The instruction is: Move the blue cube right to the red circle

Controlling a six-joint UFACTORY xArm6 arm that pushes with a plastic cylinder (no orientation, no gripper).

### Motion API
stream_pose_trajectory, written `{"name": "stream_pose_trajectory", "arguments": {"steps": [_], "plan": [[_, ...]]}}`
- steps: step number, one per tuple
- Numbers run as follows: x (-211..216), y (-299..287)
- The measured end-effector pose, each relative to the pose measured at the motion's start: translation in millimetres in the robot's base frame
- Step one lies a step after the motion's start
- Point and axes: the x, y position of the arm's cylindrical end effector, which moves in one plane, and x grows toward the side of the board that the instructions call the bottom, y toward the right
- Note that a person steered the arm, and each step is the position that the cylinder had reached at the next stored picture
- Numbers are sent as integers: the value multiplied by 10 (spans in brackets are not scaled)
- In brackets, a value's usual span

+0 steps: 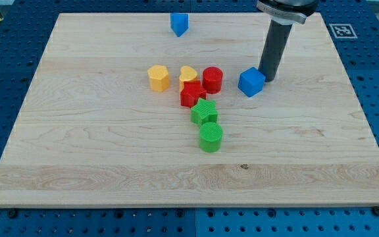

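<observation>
The blue cube point(251, 82) sits right of the middle of the wooden board point(97, 131). The red circle point(212, 79), a short red cylinder, stands to the cube's left with a small gap between them. My tip point(268, 79) rests on the board just right of the blue cube, touching or nearly touching its right side. The dark rod rises from there to the view's top.
A red star point(191, 94) and a yellow heart point(188, 74) crowd the red circle's left side. A yellow hexagon point(158, 77) is further left. A green star point(204, 112) and a green cylinder point(210, 137) lie below. Another blue block point(179, 24) is near the top edge.
</observation>
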Motion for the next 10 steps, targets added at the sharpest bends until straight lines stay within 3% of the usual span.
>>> {"name": "stream_pose_trajectory", "arguments": {"steps": [3, 6, 10], "plan": [[0, -116], [162, 494], [207, -47]]}}
